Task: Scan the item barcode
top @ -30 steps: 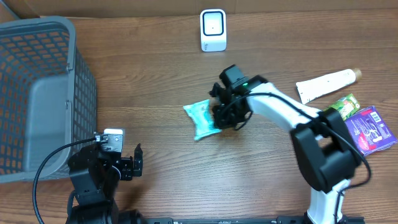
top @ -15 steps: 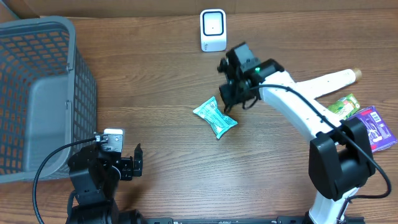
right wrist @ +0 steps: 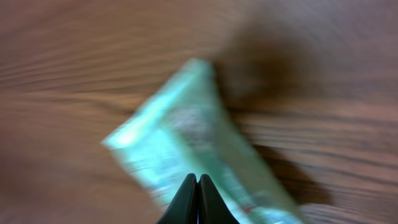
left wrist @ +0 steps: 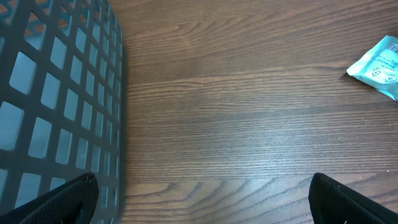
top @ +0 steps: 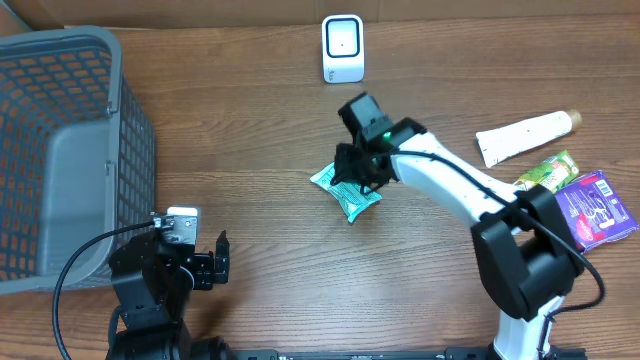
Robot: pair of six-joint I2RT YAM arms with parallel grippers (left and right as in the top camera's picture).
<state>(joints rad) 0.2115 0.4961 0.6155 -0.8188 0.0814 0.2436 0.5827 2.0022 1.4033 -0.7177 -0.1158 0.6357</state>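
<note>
Two claws. Left claw [top: 218,262] spread wide, holding nothing, grey basket [top: 60,150] beside it on its left. Right claw [right wrist: 197,182] clenched shut, tips right over teal packet [top: 358,203] lying on tabletop [top: 260,130]; contact unclear. White scanner [top: 343,48] well beyond right claw.

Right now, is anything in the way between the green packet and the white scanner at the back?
Only the right tool, reaching into the gap: otherwise bare table lies between the packet and the scanner. The right tool sits over the packet.

The teal packet [right wrist: 180,146] shows blurred in the right wrist view, print unreadable.
</note>
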